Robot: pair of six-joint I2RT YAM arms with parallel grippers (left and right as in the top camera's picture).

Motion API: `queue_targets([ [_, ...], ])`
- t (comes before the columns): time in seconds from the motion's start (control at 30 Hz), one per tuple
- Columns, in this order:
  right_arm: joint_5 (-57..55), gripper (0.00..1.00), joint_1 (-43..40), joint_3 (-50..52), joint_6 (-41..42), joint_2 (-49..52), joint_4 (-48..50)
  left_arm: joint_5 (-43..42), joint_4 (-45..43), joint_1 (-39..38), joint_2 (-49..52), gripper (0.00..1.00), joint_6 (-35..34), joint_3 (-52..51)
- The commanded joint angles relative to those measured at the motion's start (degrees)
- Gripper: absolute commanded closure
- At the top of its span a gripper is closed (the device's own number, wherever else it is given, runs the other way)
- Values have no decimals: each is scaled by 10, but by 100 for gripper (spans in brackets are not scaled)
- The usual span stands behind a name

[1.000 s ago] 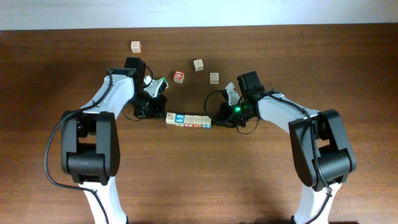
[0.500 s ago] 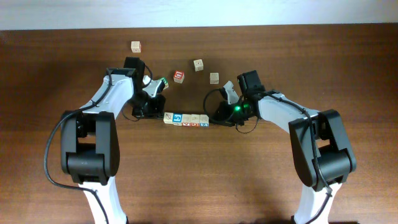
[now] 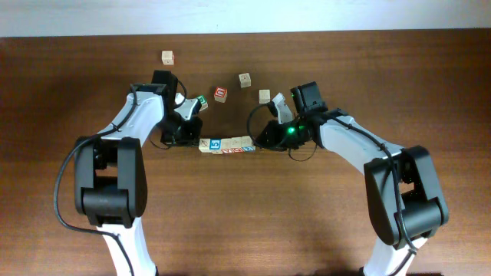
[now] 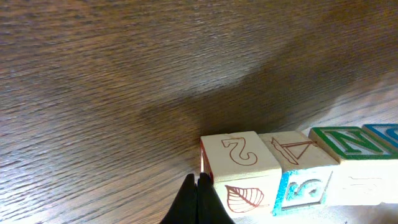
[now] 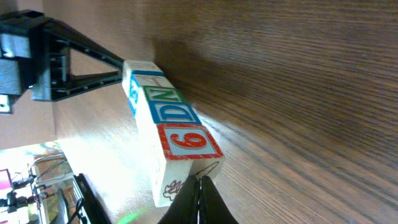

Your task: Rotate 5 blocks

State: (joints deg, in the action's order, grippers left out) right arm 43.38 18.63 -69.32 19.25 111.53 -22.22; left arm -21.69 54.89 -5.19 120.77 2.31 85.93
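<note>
Five blocks in one row, a closed gripper at each end.
Your five blocks point(image 3: 226, 145) are pressed end to end mid-table point(image 3: 307, 215), the right end raised off the surface. The left gripper point(image 4: 198, 198), jaws pressed together and holding nothing, touches the "2" block point(image 4: 239, 165). The right gripper point(image 5: 200, 198), jaws likewise pressed together, sits against the "6" block point(image 5: 185, 144). Closed tips act as pushers here, and offset pushes from opposite ends would likely swing the whole line.
</note>
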Motion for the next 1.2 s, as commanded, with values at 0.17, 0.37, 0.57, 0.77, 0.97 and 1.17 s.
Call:
queue_targets([
  [0.17,6,96,49,-26,-3,-16,4,-55,1,-11,5,100,-6,-5],
  [0.37,-65,96,49,-26,23,-15,-29,-55,1,-10,5,100,-6,-5],
  [0.57,-110,96,49,-26,30,-15,-47,-55,0,-10,5,100,-6,-5],
  [0.77,-174,96,49,-26,50,-6,-77,-55,0,-10,5,100,-6,-5],
  [0.97,-177,96,49,-26,58,32,-76,-55,0,-10,5,100,-6,-5],
  [1.17,-183,96,45,-26,68,43,-75,-48,2,-10,5,100,-6,-5],
])
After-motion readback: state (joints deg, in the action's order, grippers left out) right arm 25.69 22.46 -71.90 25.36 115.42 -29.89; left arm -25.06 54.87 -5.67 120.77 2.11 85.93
